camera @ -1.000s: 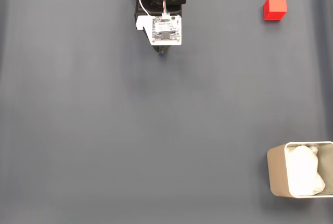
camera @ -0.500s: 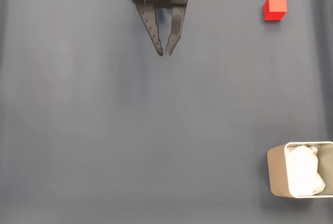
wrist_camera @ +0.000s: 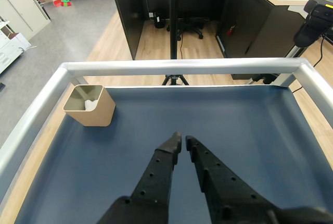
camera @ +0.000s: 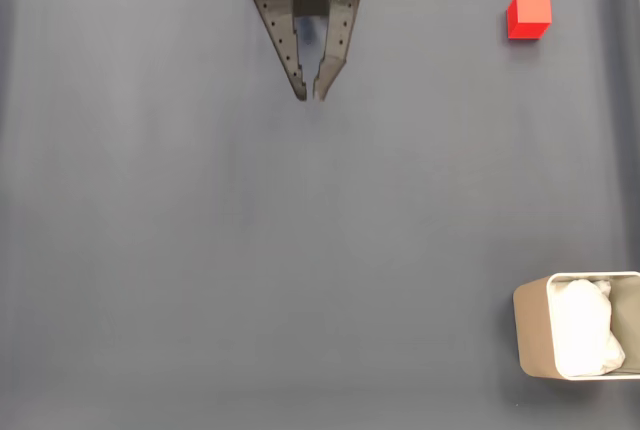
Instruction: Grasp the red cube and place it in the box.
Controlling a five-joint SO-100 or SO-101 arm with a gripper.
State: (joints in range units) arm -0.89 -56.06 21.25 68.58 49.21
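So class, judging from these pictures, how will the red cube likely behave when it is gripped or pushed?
The red cube has flat faces, so it will probably slide, not roll. It looks solid and small, likely light and stiff. The tool is nearly closed and far off, so it must open wider first.

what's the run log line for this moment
phase: pre-grasp | gripper: nearly shut, holding nothing | red cube: on mat, untouched, right of gripper | box: lower right corner, no cube inside
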